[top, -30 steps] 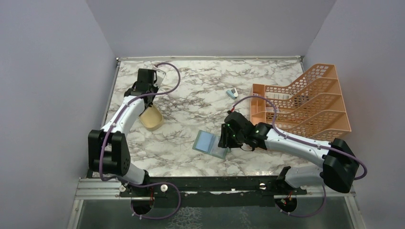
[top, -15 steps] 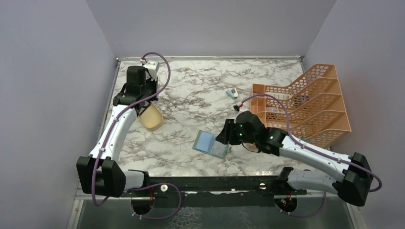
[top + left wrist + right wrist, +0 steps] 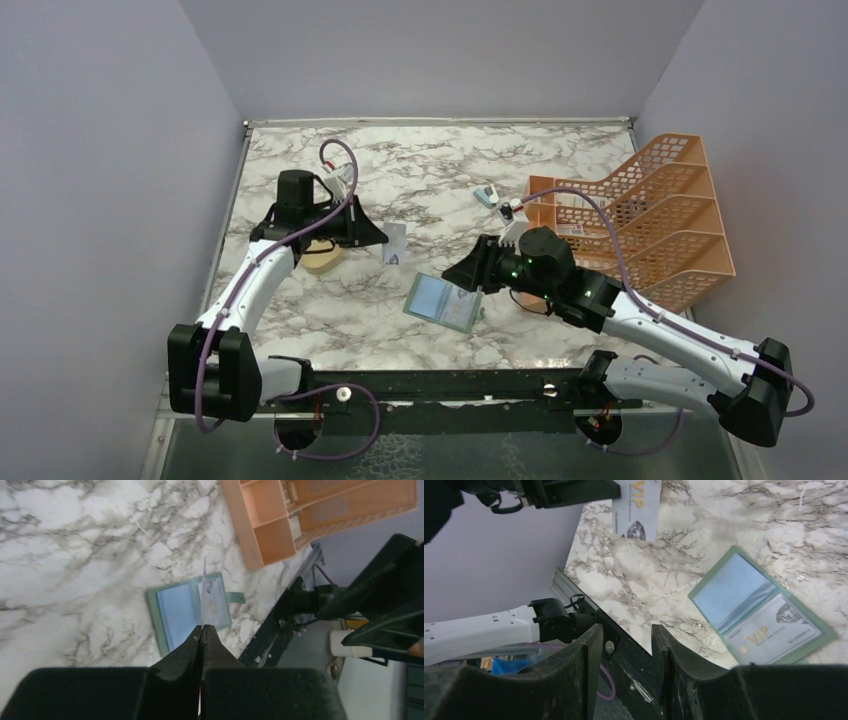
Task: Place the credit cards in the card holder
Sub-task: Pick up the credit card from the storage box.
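We hold a pale credit card [image 3: 638, 507] edge-on in the clamped left gripper [image 3: 202, 628], just far-left of the card holder [image 3: 441, 302] lying open near centre, ready for insertion, while the right gripper [image 3: 623, 645], fingers parted and empty, hovers right of it, presumably to steady it.

Bright, even overhead light with soft shadows; wrist views are sharp afar, blurred up close.
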Controlling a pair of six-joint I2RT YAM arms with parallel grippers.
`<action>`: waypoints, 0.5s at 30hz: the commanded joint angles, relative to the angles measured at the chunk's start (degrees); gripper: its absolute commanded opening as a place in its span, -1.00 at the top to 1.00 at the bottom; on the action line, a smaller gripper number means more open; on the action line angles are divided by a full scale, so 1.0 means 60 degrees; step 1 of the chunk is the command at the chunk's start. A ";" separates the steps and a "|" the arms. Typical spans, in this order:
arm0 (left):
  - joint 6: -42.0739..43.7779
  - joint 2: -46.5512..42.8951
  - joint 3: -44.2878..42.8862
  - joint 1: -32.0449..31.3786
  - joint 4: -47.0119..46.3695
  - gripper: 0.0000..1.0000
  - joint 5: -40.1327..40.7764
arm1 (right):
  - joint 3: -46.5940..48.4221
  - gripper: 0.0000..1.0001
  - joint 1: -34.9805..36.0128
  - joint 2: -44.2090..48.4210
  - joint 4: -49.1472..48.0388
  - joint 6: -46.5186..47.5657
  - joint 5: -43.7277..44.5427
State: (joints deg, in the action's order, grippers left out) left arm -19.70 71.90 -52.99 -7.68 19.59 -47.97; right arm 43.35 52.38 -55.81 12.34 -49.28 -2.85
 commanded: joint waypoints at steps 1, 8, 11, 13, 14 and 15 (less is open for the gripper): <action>-0.1434 -0.0790 0.0965 -0.0296 -0.2113 1.00 -0.2350 | 0.0131 0.14 -0.0029 -0.0068 -0.0746 -0.0398 -0.0625; -0.2039 -0.1103 0.1848 -0.1459 -0.3502 1.00 -0.3260 | 0.0440 -0.01 -0.0029 -0.0393 -0.0660 0.0093 -0.0497; -0.2109 -0.1128 0.1959 -0.1825 -0.3675 1.00 -0.3446 | 0.0493 -0.02 -0.0029 -0.0449 -0.0599 0.0210 -0.0548; -0.2164 -0.1149 0.2002 -0.2029 -0.3776 1.00 -0.3577 | 0.0509 -0.03 -0.0029 -0.0411 -0.0578 0.0242 -0.0585; -0.2165 -0.1175 0.2009 -0.2133 -0.3822 1.00 -0.3615 | 0.0469 -0.03 -0.0029 -0.0386 -0.0605 0.0251 -0.0613; -0.2180 -0.1206 0.2039 -0.2193 -0.3866 1.00 -0.3643 | 0.0429 -0.03 -0.0029 -0.0354 -0.0646 0.0265 -0.0662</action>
State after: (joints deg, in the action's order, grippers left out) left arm -31.70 66.28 -41.63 -19.16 0.69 -65.39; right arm 44.21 52.38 -58.50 9.41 -49.17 -5.17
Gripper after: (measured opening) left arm 0.009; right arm 0.513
